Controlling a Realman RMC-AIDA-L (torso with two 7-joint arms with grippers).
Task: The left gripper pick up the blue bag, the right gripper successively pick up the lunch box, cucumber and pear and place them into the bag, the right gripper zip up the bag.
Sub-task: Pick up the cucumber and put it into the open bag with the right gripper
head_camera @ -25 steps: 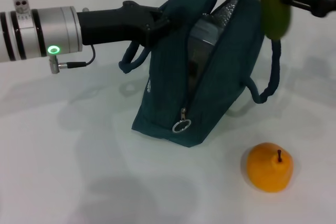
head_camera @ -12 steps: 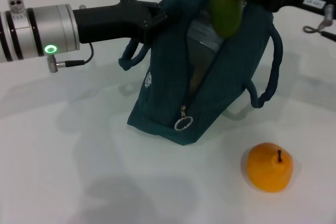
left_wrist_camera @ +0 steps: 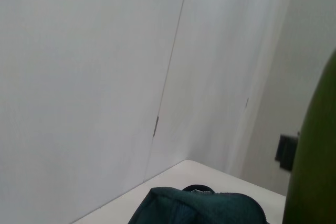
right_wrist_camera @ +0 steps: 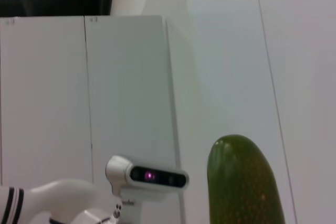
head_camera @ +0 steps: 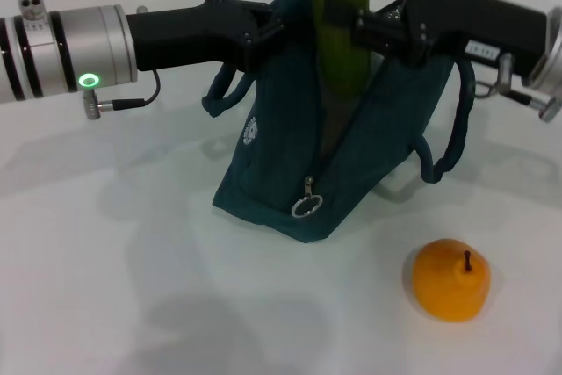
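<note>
Right gripper (head_camera: pixel 344 19) holds the cucumber (head_camera: pixel 338 32) upright over the blue bag (head_camera: pixel 290 173) opening.

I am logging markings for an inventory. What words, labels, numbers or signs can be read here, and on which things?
None can be read.
Small pale emblem on the dark teal-blue fabric bag: too blurred to read.
White label on the black right gripper, which holds the long dark green cucumber: print too small.
Faint marks on the white cabinet panels: illegible.
</note>
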